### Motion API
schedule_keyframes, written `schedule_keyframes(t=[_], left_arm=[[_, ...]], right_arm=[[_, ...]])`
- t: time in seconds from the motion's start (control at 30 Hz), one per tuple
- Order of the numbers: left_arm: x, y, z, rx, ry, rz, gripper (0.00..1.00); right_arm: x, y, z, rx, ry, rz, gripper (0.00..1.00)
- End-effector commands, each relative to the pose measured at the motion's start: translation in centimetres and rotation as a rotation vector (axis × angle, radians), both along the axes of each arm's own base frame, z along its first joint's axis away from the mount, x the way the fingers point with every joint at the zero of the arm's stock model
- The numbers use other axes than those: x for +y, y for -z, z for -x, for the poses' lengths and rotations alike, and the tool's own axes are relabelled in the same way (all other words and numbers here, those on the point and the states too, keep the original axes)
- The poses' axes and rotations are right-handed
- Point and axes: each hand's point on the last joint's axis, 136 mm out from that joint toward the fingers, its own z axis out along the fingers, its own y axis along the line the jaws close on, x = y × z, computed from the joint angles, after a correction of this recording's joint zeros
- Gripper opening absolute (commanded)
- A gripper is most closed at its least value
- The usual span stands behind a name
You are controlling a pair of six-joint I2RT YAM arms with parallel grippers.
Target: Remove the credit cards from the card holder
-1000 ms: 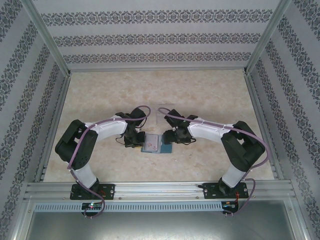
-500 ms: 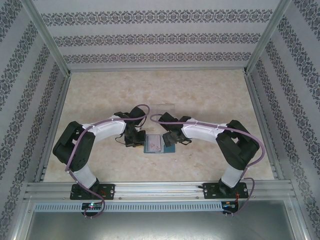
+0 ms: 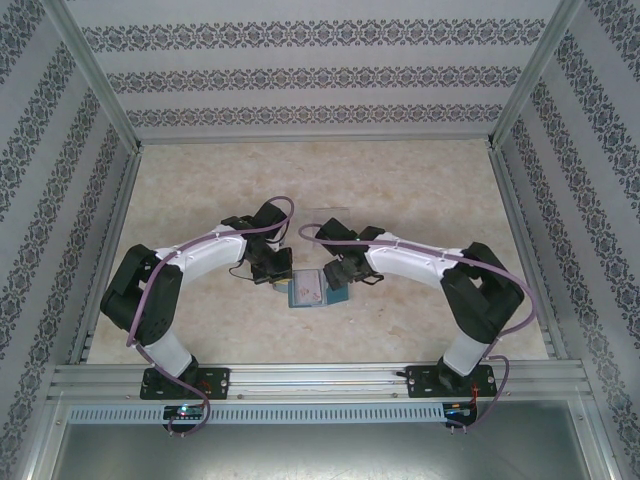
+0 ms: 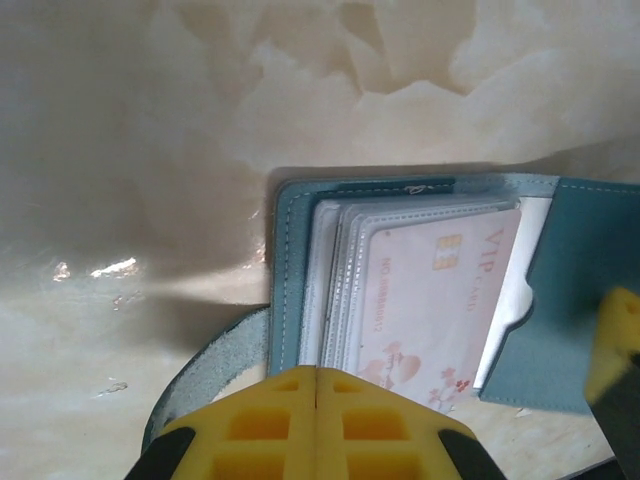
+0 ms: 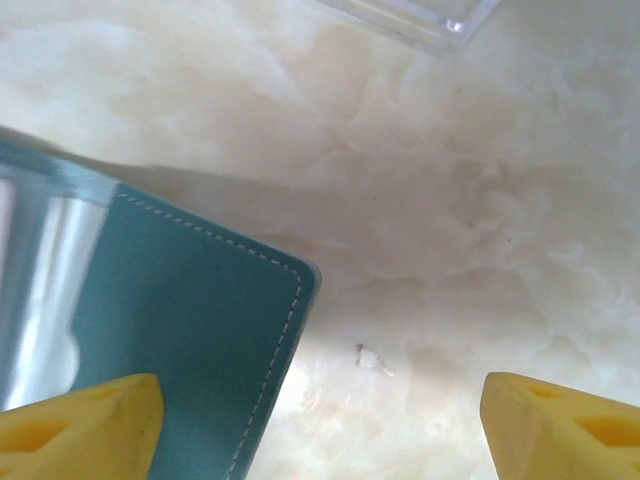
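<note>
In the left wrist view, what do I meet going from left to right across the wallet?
Curved grey-blue closure tab → stitched teal-blue edge of the folding card holder → clear plastic sleeves → pale pink chip card → teal-blue right panel → yellow fingertip of the right tool.

Lab test booth, aluminium frame (image 3: pixel 320 380), patterned wallpaper walls (image 3: pixel 320 80), marble-look tabletop (image 3: pixel 400 180)

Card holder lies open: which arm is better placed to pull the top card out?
Probably right: the right gripper is open over the card holder, at its right panel, beside the top card. The left gripper is shut at the holder's left edge.
</note>
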Motion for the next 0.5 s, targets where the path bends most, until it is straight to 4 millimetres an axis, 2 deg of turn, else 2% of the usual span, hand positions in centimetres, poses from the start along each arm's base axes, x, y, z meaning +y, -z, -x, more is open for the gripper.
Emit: schedule_keyframes(t=[0.0,0.23,0.47], left_arm=[[-0.4,-1.0,-0.7,-0.029,-0.004,0.039,0.04],[-0.5,-0.6,-0.6,-0.026,0.015,0.042,0.04],[-1.0,0.2,-0.5,-0.003,0.025,0.063,0.03]], right_arm=[[1.4,-2.0,0.9,0.039,0.031,-0.128,0.76],[3.1,-3.8,1.1,0.063,0.072,-0.241,0.55],[4.3,-6.1,1.4,0.079,0.078,-0.336,0.49]])
